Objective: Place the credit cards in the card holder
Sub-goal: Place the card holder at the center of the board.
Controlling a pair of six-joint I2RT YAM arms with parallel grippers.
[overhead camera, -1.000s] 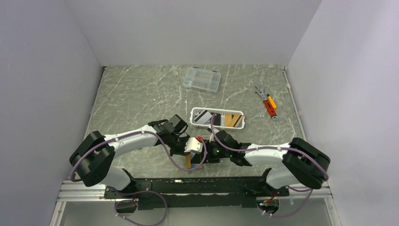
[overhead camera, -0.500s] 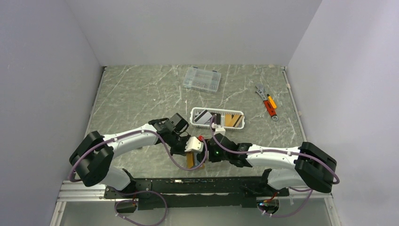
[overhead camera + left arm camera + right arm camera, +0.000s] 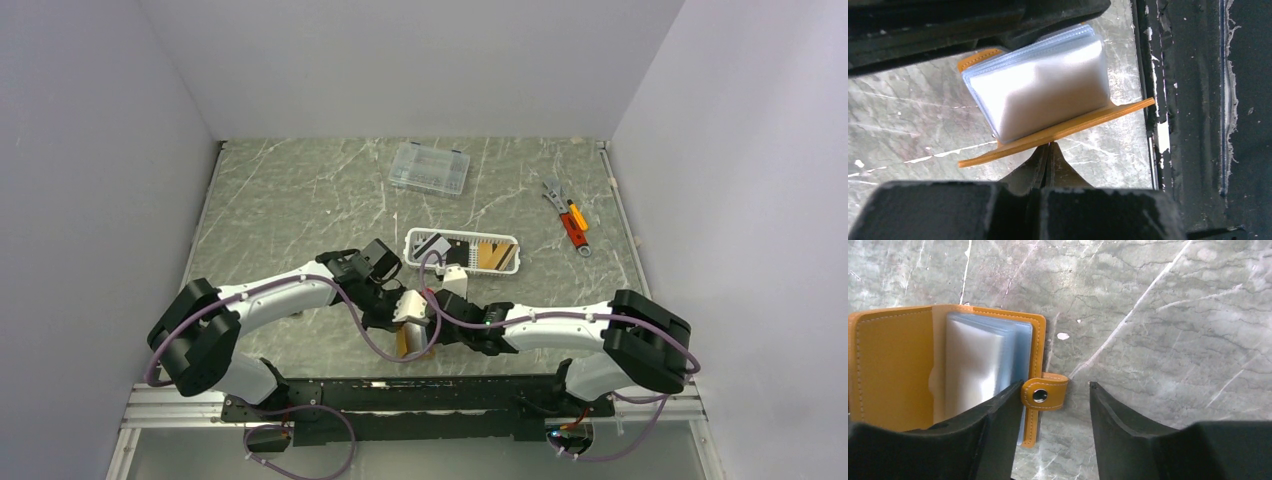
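Card holder [image 3: 405, 343]: one, orange, lower centre of the top view, sitting between the two grippers just above the arm bases. Left gripper [image 3: 393, 312] comes in from its left, right gripper [image 3: 437, 325] from its right. One white slotted basket [image 3: 470, 270] just above them. Credit cards [image 3: 432, 245] stand in it; I can count three, a dark-and-white one, a black one and a gold-brown card [image 3: 495, 256], and any more can't be told apart. Print is too small to read. One clear compartment box [image 3: 429, 168] upper centre. Small grey and orange tools [image 3: 570, 225] upper right, count unclear. Left wrist view: card holder [image 3: 1038, 90] is open, a stack of clear sleeves facing the camera, over the marbled table [image 3: 908, 125]. Left gripper [image 3: 1049, 152] at bottom centre is fully closed, pinching the edge of the orange cover. Right wrist view: card holder [image 3: 893, 365] lies open at the left of the frame, sleeves showing, one snap tab [image 3: 1045, 392] with a metal button sticking out to the right. Right gripper [image 3: 1056, 385] has its jaws apart and clamps nothing. The tab sits in the gap, close to the left-hand finger [image 3: 993, 435], which overlaps the holder's lower right corner.
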